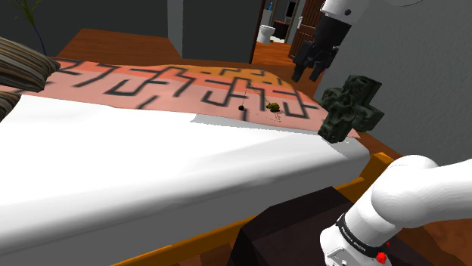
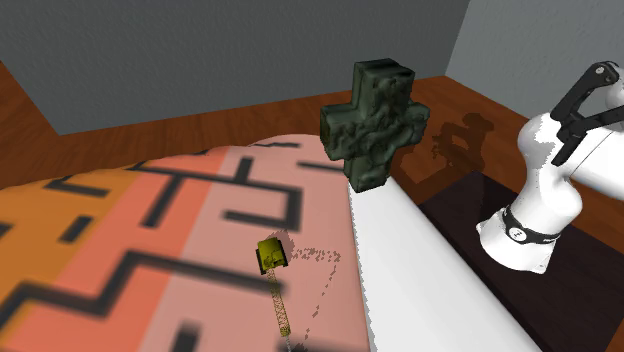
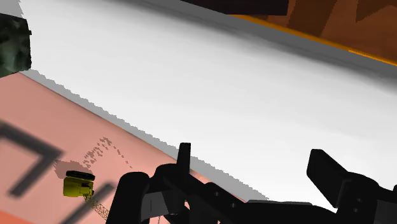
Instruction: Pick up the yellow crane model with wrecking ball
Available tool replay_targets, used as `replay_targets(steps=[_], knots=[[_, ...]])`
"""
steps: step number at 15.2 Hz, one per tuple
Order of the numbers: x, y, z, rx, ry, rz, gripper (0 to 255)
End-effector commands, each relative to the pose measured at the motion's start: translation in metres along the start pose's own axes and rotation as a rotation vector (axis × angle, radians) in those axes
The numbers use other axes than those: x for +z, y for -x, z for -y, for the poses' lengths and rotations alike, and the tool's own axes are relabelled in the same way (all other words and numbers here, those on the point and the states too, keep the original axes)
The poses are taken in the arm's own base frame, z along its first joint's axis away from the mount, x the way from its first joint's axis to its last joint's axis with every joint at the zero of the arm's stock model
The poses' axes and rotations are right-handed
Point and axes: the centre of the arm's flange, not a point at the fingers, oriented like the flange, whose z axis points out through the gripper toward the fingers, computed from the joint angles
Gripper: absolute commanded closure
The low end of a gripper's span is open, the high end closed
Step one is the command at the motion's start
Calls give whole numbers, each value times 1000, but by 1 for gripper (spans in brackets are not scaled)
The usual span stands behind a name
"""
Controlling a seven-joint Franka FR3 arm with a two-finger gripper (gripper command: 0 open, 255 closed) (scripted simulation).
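One little yellow crane model (image 2: 270, 254) is lying on the pink part of the maze-patterned blanket (image 2: 150, 230), just beside where the white sheet (image 1: 151, 166) starts. Its lattice boom slants upward, and a small dark ball (image 1: 241, 109) sits a bit away from the cab on the same blanket. Close by, at the edge of the bed, there's a blocky dark green cross-shaped thing (image 2: 372, 120) standing upright. The black gripper (image 1: 306, 75) hangs in the air well above the crane, touching nothing, its two fingers spread apart.
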Motion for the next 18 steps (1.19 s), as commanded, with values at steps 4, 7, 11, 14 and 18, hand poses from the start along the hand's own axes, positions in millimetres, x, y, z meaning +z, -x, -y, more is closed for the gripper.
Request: replay_targets(steps=[4, 7, 11, 14, 18], knots=[[21, -24, -25, 1, 1, 8, 0], [42, -47, -50, 2, 2, 16, 0], [71, -78, -83, 3, 4, 27, 0], [93, -101, -108, 3, 5, 35, 0], [122, -131, -141, 4, 7, 46, 0]])
